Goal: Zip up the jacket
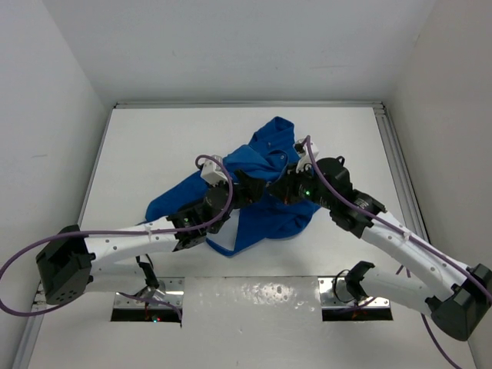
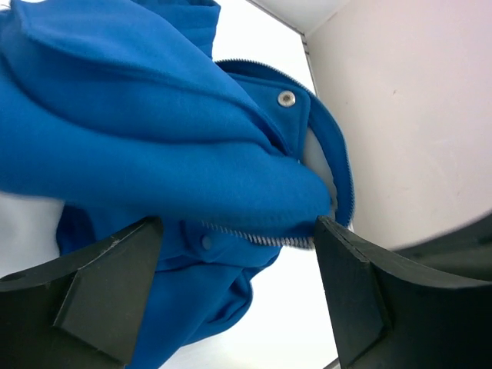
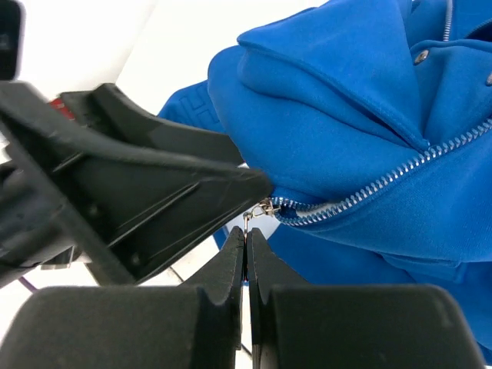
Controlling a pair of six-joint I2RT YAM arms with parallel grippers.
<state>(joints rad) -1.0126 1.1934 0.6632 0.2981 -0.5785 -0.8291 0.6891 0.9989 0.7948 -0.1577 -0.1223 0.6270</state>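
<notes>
The royal-blue fleece jacket (image 1: 261,165) lies bunched in the middle of the table, partly lifted between both grippers. My left gripper (image 1: 244,188) has a thick fold of the jacket (image 2: 154,138) between its open fingertips (image 2: 238,231), with the silver zipper teeth (image 2: 254,234) running across the gap. My right gripper (image 1: 286,184) is shut (image 3: 246,231) on the small metal zipper pull (image 3: 257,211) at the low end of the zipper (image 3: 384,181). One left finger (image 3: 154,184) shows right beside the pull. The jacket (image 3: 346,115) fills the upper right of the right wrist view.
The white table (image 1: 154,138) is walled at the back and both sides. A metal rail (image 1: 392,154) runs along its right edge. Two metal base plates (image 1: 146,296) sit at the near edge by the arm bases.
</notes>
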